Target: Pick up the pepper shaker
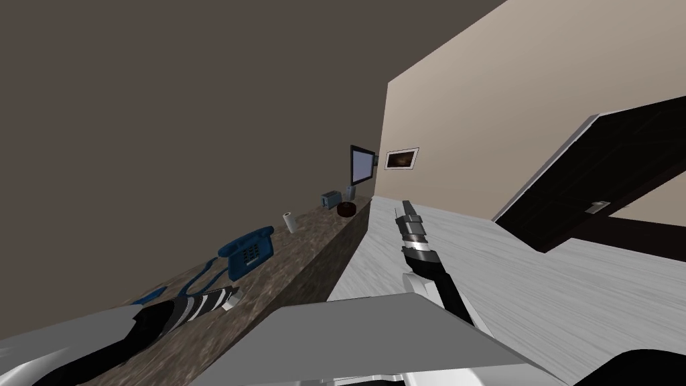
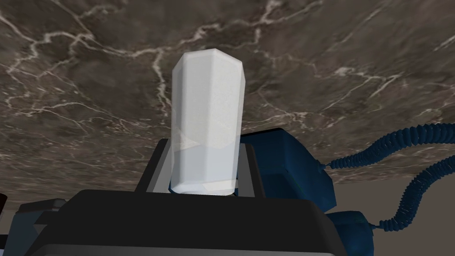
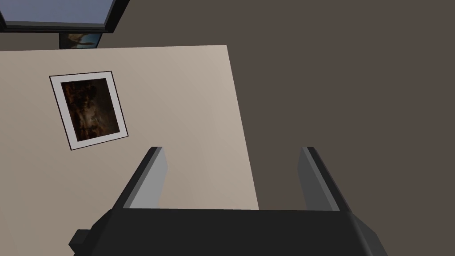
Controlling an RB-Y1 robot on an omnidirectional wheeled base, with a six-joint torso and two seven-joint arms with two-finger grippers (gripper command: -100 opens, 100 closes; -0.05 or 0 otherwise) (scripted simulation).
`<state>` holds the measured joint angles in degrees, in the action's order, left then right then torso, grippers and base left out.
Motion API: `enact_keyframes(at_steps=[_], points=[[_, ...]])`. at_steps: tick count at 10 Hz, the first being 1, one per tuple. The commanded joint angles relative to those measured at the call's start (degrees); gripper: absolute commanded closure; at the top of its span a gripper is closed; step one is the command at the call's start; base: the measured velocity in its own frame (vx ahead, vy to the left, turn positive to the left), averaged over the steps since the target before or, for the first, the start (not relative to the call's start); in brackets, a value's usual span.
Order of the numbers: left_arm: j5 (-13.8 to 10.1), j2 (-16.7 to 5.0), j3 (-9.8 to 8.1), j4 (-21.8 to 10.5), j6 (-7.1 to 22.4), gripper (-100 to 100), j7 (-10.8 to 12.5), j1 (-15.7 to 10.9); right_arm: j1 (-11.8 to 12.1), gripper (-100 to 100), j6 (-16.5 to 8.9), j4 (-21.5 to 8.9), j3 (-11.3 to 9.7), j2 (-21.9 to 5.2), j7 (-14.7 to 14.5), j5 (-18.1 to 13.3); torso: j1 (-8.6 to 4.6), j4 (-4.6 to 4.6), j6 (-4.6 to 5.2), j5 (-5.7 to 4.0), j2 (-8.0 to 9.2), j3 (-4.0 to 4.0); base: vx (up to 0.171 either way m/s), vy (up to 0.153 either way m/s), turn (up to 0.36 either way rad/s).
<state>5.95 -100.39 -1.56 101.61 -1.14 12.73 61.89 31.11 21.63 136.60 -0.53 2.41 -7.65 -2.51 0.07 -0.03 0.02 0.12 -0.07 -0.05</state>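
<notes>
Floor: light grey, wood-grained floor (image 1: 536, 281) runs along the counter's front.
Counter: a long counter (image 1: 315, 248) with a brown, white-veined marble top stands against the dark wall on my left.
Left arm: it reaches over the near end of the counter, next to the telephone's coiled cord.
Right arm: it is stretched forward over the floor, off the counter's front edge.
Screen: a flat screen (image 1: 360, 164) stands at the far end of the counter.
Telephone: a blue telephone (image 1: 248, 251) lies on the counter, just beyond the left arm; in the left wrist view its body sits right beside the held shaker.
Left end effector: the left end effector (image 2: 205, 146) is clamped on the pepper shaker, with its fingers (image 2: 155, 169) pressing the shaker's two sides.
Right end effector: the right end effector (image 3: 232, 151) holds nothing, and its fingers stand wide apart.
Bowl: a dark round bowl (image 1: 346, 209) sits near the far end of the counter, beside a small grey box (image 1: 329, 198).
White cylinder: a small upright white cylinder (image 1: 289, 222) stands past the telephone.
Pepper shaker: the pepper shaker (image 2: 209, 115) is white and faceted, gripped near its top, over the marble top; I cannot tell whether it touches the counter.
</notes>
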Motion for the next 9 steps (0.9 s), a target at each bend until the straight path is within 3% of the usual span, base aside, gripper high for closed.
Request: enact_keyframes(at_steps=[1,3,4,5,9], points=[[0.0,0.0,0.00,0.0,0.0,100,0.0,0.0,0.0,0,0.0,0.0,0.0,0.0,0.0,0.0,0.00,0.00,0.00,0.00,0.00,0.00,0.000,0.000,0.000],[0.0,0.0,0.00,0.0,0.0,100,0.0,0.0,0.0,0,0.0,0.0,0.0,0.0,0.0,0.0,0.00,0.00,0.00,0.00,0.00,0.00,0.000,0.000,0.000],[0.0,0.0,0.00,0.0,0.0,0,0.0,0.0,0.0,0,0.0,0.0,0.0,0.0,0.0,0.0,0.00,0.00,0.00,0.00,0.00,0.00,0.000,0.000,0.000],[-0.3,-1.0,-1.69,0.5,0.1,100,0.4,1.5,0.0,0,0.0,0.0,0.0,0.0,0.0,0.0,0.01,0.00,0.00,0.00,0.00,0.00,-0.009,-0.001,0.069],[-1.7,-5.8,-3.52,1.0,-0.1,100,2.3,2.0,0.0,0,0.0,0.0,0.0,0.0,0.0,0.0,-0.03,0.04,-0.02,-0.01,0.15,0.09,-0.035,-0.002,0.086]])
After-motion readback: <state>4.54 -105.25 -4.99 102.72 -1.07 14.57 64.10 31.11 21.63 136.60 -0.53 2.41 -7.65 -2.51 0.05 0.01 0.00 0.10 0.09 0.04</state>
